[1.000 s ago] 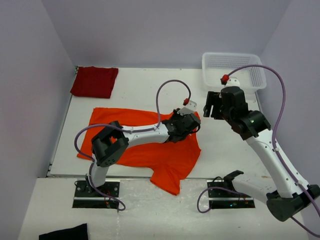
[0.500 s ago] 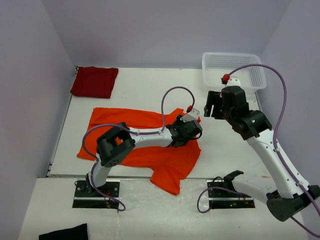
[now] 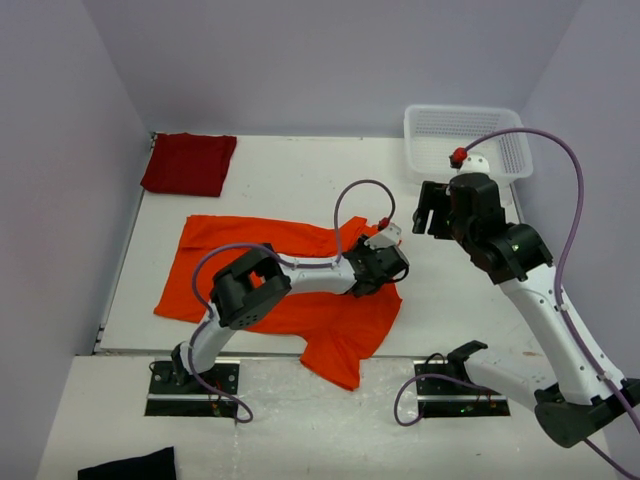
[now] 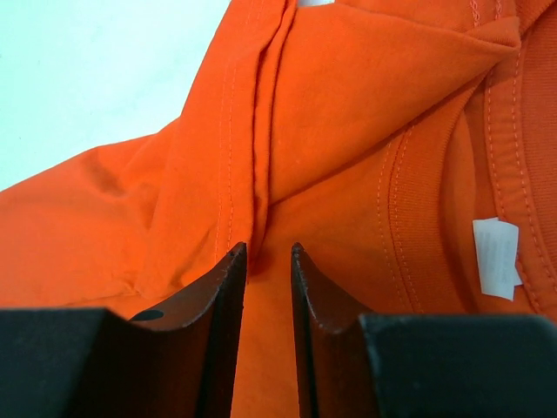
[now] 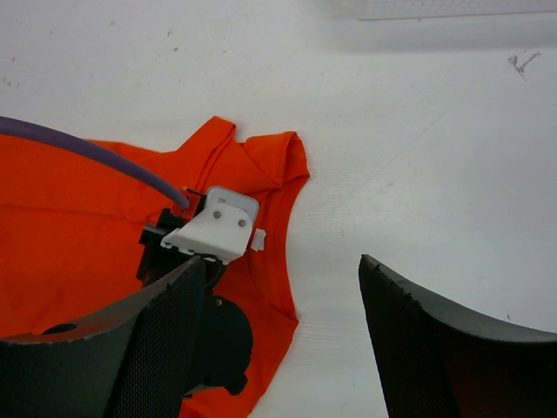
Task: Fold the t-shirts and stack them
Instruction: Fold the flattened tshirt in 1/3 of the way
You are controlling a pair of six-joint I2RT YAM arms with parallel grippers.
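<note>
The bright orange t-shirt (image 3: 300, 312) lies spread and rumpled at the table's front middle, its lower part hanging over the front edge. My left gripper (image 3: 384, 266) is down on its collar end. In the left wrist view, its fingers (image 4: 268, 252) stand a narrow gap apart, open over the orange cloth (image 4: 348, 131) beside the neck rib and white label (image 4: 496, 252). My right gripper (image 3: 432, 210) hangs open and empty above the bare table, right of the shirt; its view shows the shirt (image 5: 87, 226) below. The dark red t-shirt (image 3: 188, 163) lies folded at the back left.
A white mesh basket (image 3: 466, 108) stands at the back right corner. A small black cloth (image 3: 130, 467) lies on the near ledge at the bottom left. Purple walls close in the left, back and right sides.
My left gripper has come down onto the orange shirt. The right arm has barely shifted.
</note>
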